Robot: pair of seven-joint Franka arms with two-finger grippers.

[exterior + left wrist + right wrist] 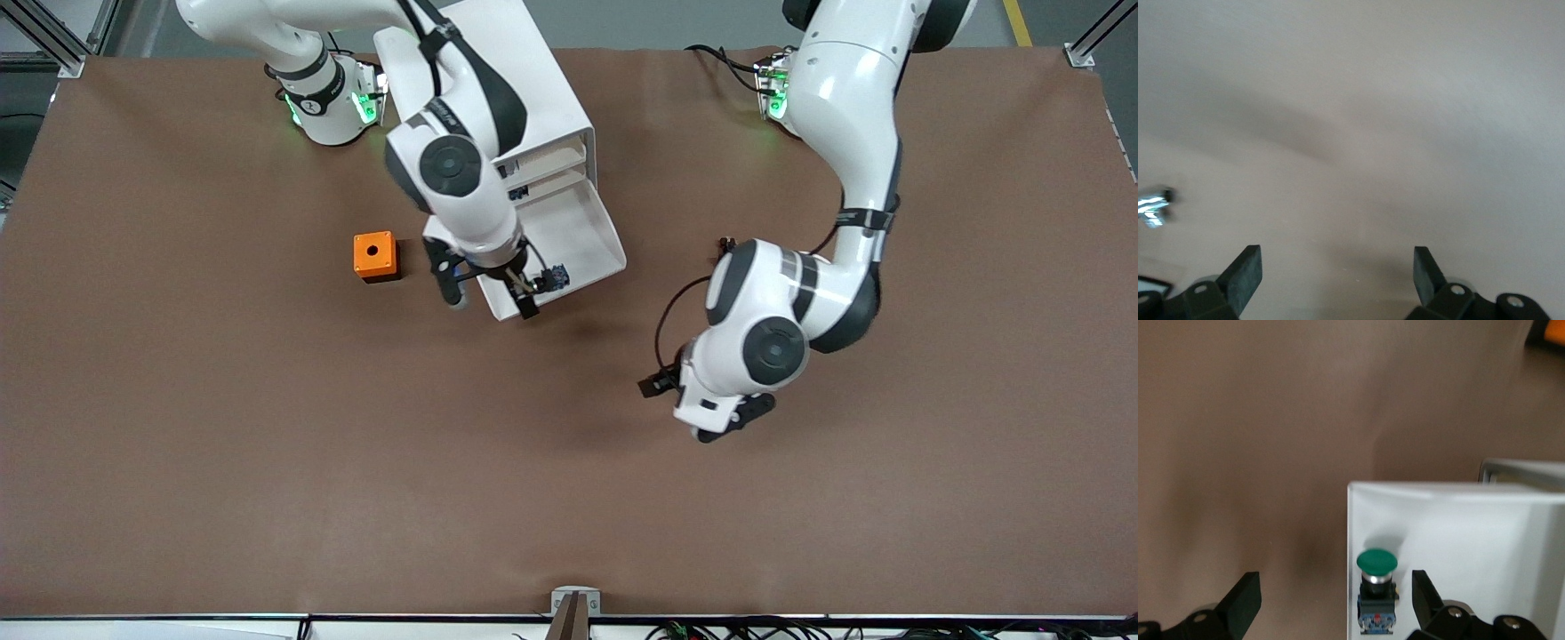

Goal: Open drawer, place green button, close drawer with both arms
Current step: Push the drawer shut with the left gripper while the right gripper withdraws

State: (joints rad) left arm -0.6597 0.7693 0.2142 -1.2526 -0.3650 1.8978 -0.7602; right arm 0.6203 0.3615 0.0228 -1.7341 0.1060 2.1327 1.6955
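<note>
The button (548, 279), with a green cap and a black body, lies on its side in the open white drawer (612, 249), in the corner nearest the front camera. My right gripper (490, 294) hangs over that corner of the drawer, open and empty. In the right wrist view the button (1377, 587) lies between the spread fingers (1245, 600), which straddle the drawer's wall (1350, 540); the gripper (1335, 599) holds nothing. My left gripper (702, 409) is open and empty over bare table toward the left arm's end, and it also shows in the left wrist view (1336, 273).
The white cabinet (533, 89) stands between the arms' bases with its lowest drawer pulled out. An orange box with a hole (374, 256) sits on the table beside the drawer, toward the right arm's end. A small shiny thing (1153, 203) shows in the left wrist view.
</note>
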